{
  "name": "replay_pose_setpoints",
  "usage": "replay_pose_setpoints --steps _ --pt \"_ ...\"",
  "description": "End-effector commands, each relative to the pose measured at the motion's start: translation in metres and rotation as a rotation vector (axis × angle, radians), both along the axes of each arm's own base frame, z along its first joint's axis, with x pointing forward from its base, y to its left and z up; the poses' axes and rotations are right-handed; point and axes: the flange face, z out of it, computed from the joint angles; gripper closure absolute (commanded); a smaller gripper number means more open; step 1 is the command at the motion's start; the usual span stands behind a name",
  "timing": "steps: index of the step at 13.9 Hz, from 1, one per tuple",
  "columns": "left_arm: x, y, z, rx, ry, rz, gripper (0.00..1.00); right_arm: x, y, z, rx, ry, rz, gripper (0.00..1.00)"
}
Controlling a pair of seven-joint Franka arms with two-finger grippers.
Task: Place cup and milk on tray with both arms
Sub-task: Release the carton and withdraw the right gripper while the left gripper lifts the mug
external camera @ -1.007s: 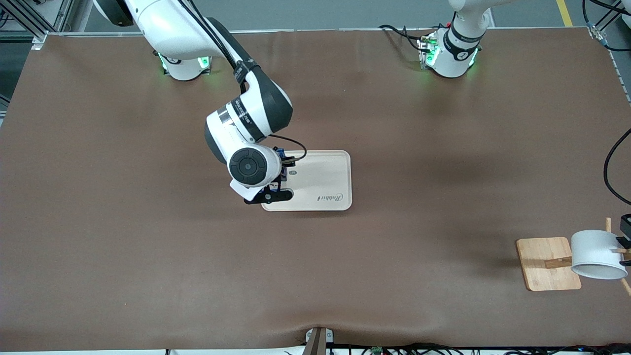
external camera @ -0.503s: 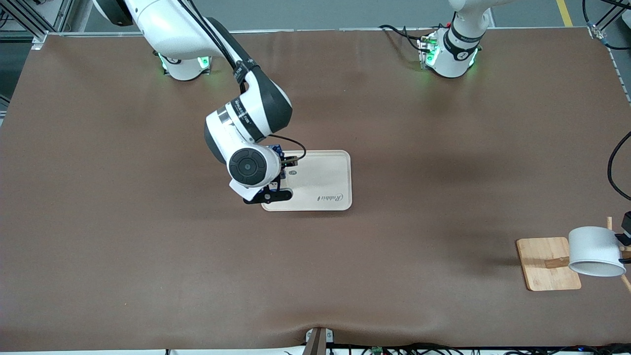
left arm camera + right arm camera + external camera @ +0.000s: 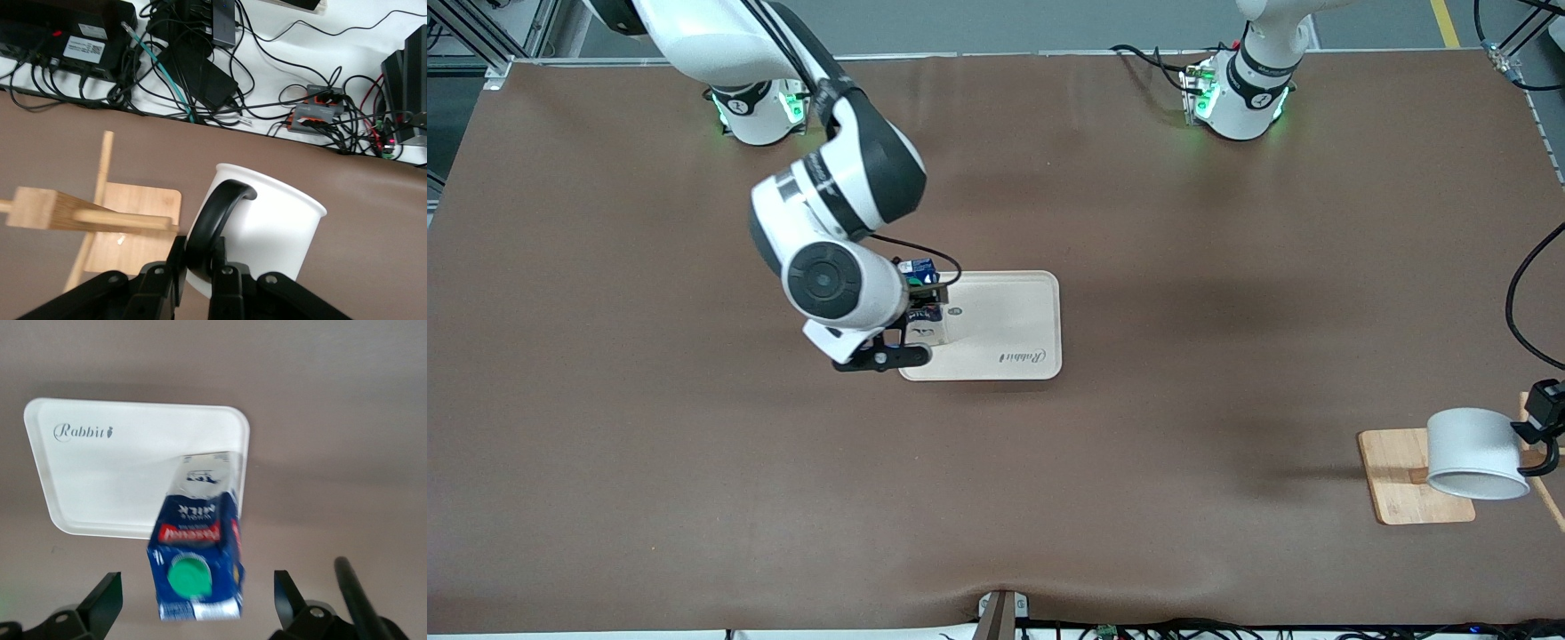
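The milk [image 3: 918,266] stands upright on the cream tray [image 3: 1005,311], at the tray's end toward the right arm. In the right wrist view the milk [image 3: 197,553] shows its green cap, with its base on the tray [image 3: 120,473] near a corner. My right gripper [image 3: 197,597] is open above the milk, its fingers wide apart and not touching it. My left gripper [image 3: 1534,436] is shut on the black handle of the white cup [image 3: 1476,449] and holds the cup tilted in the air over the wooden board. The left wrist view shows this gripper [image 3: 200,257] clamping the cup [image 3: 267,227] by its handle.
A small wooden board [image 3: 1400,480] with sticks lies at the left arm's end of the table, near the front edge. It also shows in the left wrist view [image 3: 133,220], with a wooden block on sticks [image 3: 40,208]. Cables and boxes [image 3: 200,60] lie past the table's edge.
My right gripper has risen and drawn back toward the right arm's end, leaving the milk on the tray. My left gripper has carried the cup a little toward the table's middle.
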Motion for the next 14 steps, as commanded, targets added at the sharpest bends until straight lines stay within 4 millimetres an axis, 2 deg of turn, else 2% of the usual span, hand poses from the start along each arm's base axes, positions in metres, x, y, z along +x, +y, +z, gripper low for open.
replay_pose_setpoints --steps 1,4,5,6,7,9,11,14 --pt "-0.006 -0.027 0.018 -0.059 0.015 0.031 0.83 0.017 -0.047 0.046 0.008 -0.026 -0.058 0.0" --pt "-0.006 -0.064 0.013 -0.092 0.053 0.019 0.83 0.016 -0.1 0.126 0.06 -0.112 -0.125 0.0" --pt "-0.007 -0.076 0.009 -0.098 0.062 0.001 0.85 0.01 -0.115 0.156 0.083 -0.147 -0.142 0.0" --pt "-0.007 -0.096 0.005 -0.105 0.071 -0.029 0.88 0.005 -0.126 0.174 0.084 -0.17 -0.152 0.0" --pt "-0.008 -0.113 0.001 -0.111 0.077 -0.055 0.9 0.003 -0.143 0.184 0.077 -0.167 -0.174 0.0" --pt "-0.011 -0.153 -0.01 -0.127 0.094 -0.116 0.92 0.007 -0.203 0.194 0.056 -0.134 -0.257 0.0" --pt "-0.015 -0.192 -0.019 -0.14 0.091 -0.173 0.94 -0.004 -0.25 0.225 0.042 -0.16 -0.314 0.0" --pt "-0.029 -0.252 -0.046 -0.149 0.0 -0.245 0.99 -0.026 -0.272 0.248 -0.023 -0.203 -0.253 0.0"
